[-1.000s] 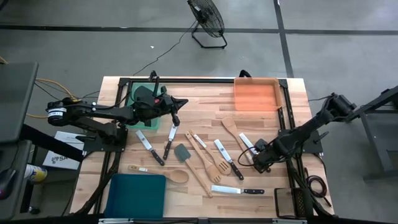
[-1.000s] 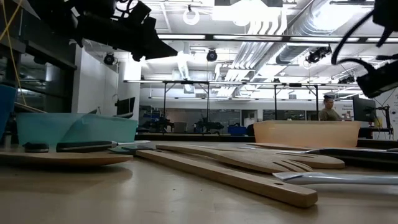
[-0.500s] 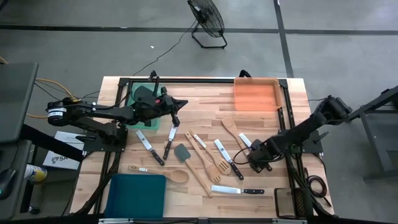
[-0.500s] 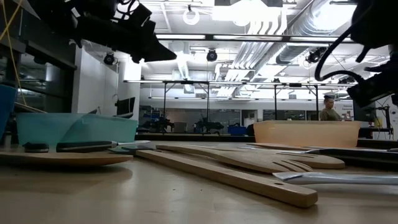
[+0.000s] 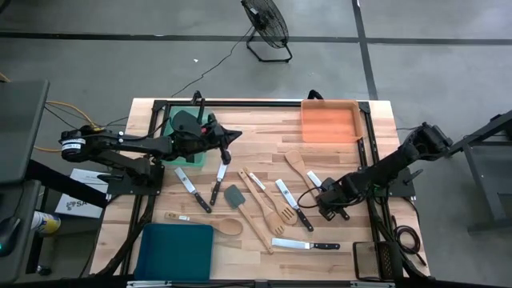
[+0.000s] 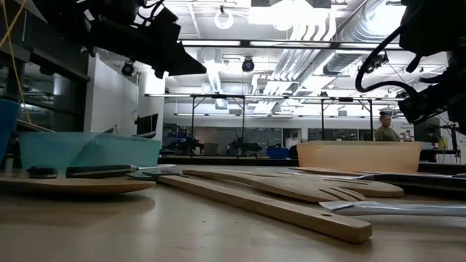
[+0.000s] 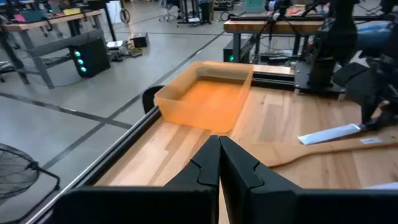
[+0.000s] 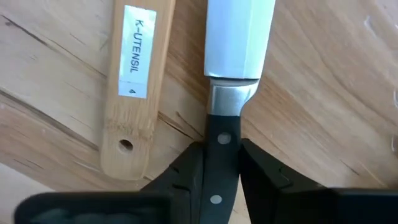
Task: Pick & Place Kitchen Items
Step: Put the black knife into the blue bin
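Note:
Several kitchen items lie flat on the wooden table (image 5: 264, 156): black-handled knives (image 5: 292, 205), wooden turners (image 5: 270, 206), a wooden spoon (image 5: 210, 223) and a grey spatula (image 5: 234, 196). My right gripper (image 5: 322, 195) is down at the table's right side, shut on a black-handled knife (image 8: 236, 37). That knife lies beside the labelled handle of a wooden turner (image 8: 138, 74). My left gripper (image 7: 219, 142) is shut on nothing and hovers above the table near the green tray (image 5: 178, 120). My right gripper pinches the knife's black handle (image 8: 222, 138) between its two fingers (image 8: 191, 167), just behind the steel bolster. The fingers come down from above, pointing almost straight down. The knife lies flat on the table, its blade (image 5: 314, 179) pointing away from the gripper.
An orange tray (image 5: 330, 120) stands at the far right and a teal tray (image 5: 176, 250) at the near left. Another knife (image 5: 306, 244) lies near the front edge. Black frame rails run along the table's sides. A person shows far off in the room (image 6: 384, 127).
My right gripper has gone down and a little toward the table's left, onto the knife beside the wooden turner's handle. The knife and the other items lie where they were.

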Available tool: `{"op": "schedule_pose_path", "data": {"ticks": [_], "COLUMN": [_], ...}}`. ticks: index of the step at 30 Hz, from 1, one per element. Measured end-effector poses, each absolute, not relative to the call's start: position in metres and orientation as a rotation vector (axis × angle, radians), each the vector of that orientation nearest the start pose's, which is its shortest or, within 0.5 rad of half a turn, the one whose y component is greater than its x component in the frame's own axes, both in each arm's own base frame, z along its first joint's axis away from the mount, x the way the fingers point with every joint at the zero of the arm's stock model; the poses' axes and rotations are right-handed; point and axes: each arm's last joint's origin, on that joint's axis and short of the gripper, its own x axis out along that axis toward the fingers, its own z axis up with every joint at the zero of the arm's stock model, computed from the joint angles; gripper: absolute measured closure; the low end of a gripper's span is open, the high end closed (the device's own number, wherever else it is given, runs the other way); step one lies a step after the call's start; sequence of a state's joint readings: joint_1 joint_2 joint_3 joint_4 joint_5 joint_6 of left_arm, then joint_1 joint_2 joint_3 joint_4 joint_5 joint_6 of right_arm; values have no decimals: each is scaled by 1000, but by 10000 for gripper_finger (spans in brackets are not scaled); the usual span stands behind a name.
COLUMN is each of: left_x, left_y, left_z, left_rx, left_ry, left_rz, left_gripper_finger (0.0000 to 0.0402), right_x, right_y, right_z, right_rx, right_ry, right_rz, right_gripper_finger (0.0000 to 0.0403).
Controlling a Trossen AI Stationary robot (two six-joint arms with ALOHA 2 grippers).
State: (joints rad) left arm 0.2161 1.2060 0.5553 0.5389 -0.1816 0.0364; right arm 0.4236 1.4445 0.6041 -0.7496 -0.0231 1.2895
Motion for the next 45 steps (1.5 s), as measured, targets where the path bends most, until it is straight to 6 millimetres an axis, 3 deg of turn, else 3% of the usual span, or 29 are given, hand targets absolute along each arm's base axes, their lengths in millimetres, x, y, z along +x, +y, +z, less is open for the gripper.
{"op": "schedule_pose_path", "data": {"ticks": [10, 18, 24, 31, 38, 45], "left_x": [246, 247, 251, 259, 289, 315], "left_y": [58, 58, 52, 37, 24, 15], "left_z": [237, 235, 234, 237, 242, 250], "left_rx": [-33, -113, -183, -191, -199, -188], "left_ry": [129, 121, 111, 37, 19, 22], "left_rz": [355, 357, 247, 185, 147, 49], "left_gripper_finger": [386, 352, 324, 294, 240, 196], "right_x": [168, 156, 156, 174, 205, 218], "right_y": [83, 80, 73, 74, 71, 62], "right_z": [134, 158, 176, 203, 238, 261], "right_rx": [661, 636, 561, 424, 262, 146], "right_ry": [1421, 1165, 924, 570, 295, 144], "right_rz": [-737, -773, -735, -602, -427, -310], "right_gripper_finger": [330, 330, 330, 330, 330, 330]}}
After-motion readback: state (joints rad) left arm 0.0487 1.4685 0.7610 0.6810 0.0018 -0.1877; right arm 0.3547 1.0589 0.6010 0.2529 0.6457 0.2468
